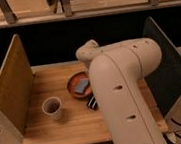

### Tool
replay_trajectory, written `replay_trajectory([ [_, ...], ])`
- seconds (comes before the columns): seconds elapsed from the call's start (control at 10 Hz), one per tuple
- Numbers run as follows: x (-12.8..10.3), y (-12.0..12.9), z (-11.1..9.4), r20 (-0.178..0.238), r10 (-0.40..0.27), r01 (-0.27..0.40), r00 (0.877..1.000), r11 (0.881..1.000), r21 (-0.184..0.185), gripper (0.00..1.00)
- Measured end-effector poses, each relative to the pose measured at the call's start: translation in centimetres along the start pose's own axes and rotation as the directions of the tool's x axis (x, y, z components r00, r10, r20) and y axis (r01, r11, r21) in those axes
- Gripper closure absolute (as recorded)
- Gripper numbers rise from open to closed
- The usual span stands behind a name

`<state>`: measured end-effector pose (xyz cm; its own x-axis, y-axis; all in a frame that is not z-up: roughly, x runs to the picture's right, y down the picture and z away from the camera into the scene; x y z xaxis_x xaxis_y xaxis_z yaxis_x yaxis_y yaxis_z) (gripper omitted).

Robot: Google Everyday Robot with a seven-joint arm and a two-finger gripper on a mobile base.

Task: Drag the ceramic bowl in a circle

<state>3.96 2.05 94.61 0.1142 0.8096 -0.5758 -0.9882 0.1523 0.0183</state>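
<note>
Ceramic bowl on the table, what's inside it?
A small blue piece lies in the bowl. The arm covers the bowl's right side, and the gripper sits at its right edge, mostly hidden.

Bulky cream-white arm [128, 81] with small dark holes; hand [92, 103] seemingly black.

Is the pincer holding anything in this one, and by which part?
Cannot be told. The shut pincer sits at the right rim of the ceramic bowl, mostly hidden behind the arm, so no grip shows.
</note>
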Motion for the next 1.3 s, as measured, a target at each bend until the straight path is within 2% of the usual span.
replay_trajectory([
  [0.2, -2.5, 1.4, 0.3, 0.021, -0.027, 0.028, 0.999, 1.000, -0.013, 1.00],
  [0.4, -3.8, 4.7, 0.4, 0.032, -0.081, 0.083, 0.996, 0.994, -0.067, 1.00],
  [0.5, -3.6, 5.8, 0.5, 0.028, -0.105, 0.107, 0.994, 0.990, -0.087, 1.00],
  [0.7, -1.7, 7.9, 0.7, 0.006, -0.164, 0.163, 0.986, 0.978, -0.133, 1.00],
  [1.0, 2.3, 7.5, 0.5, -0.037, -0.204, 0.197, 0.978, 0.969, -0.147, 1.00],
  [1.2, 3.8, 5.7, 0.1, -0.053, -0.195, 0.188, 0.979, 0.974, -0.126, 1.00],
  [1.3, 3.9, 4.1, -0.4, -0.050, -0.168, 0.162, 0.985, 0.981, -0.103, 1.00],
])
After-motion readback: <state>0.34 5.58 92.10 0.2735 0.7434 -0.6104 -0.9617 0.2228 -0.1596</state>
